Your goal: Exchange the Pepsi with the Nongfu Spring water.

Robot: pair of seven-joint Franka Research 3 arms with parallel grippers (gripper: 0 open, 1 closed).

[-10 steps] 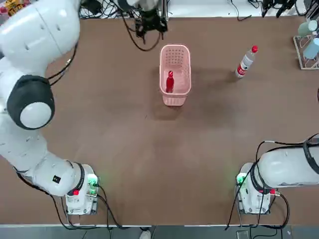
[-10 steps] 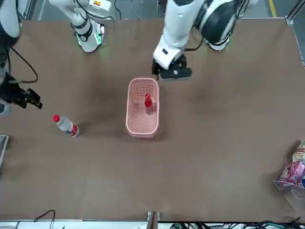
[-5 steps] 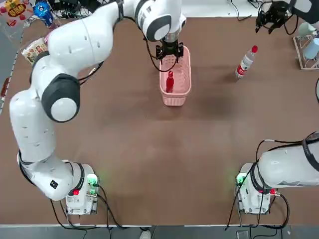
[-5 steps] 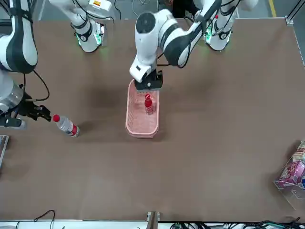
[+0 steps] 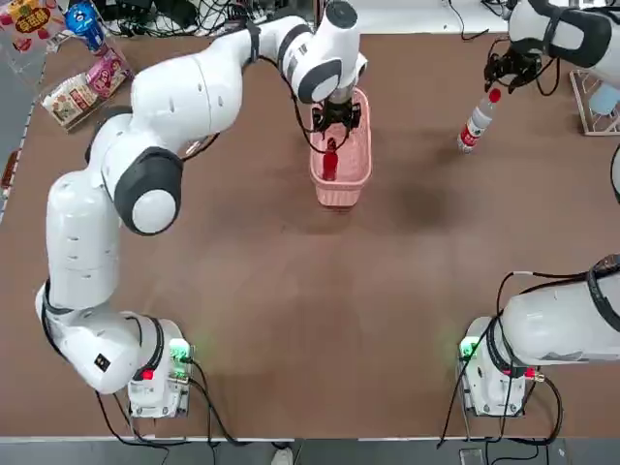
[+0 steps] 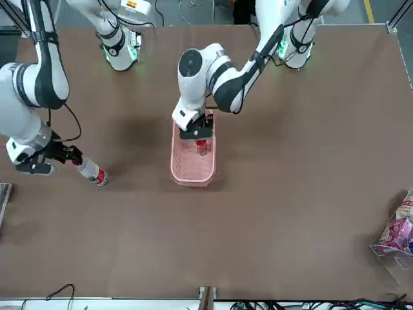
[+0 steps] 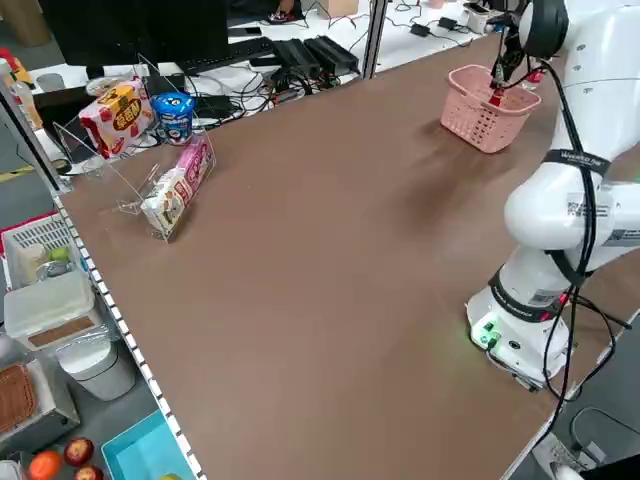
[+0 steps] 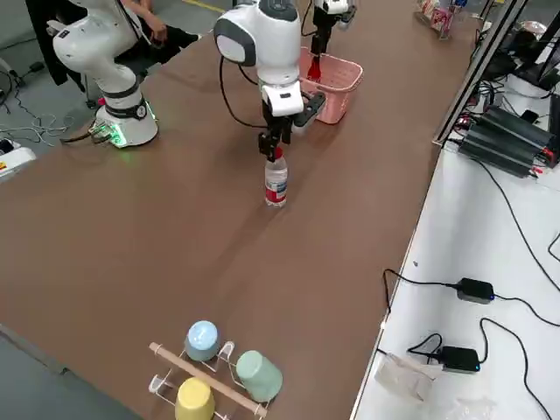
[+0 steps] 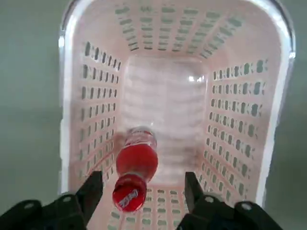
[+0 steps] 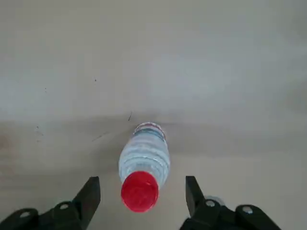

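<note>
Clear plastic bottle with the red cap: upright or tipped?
Upright: the right side view shows the clear red-capped bottle standing on its base, cap up.

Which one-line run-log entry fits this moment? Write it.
left end effector: open over Pepsi | right end effector: open at water bottle

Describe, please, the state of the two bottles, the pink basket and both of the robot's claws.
Pepsi: upright in the basket, cap on.
Nongfu Spring water: upright on the table, cap on.
Pink basket: uncovered, holding the Pepsi.
Left claw: open, over the basket, around no bottle yet.
Right claw: open, at the water's cap.
</note>
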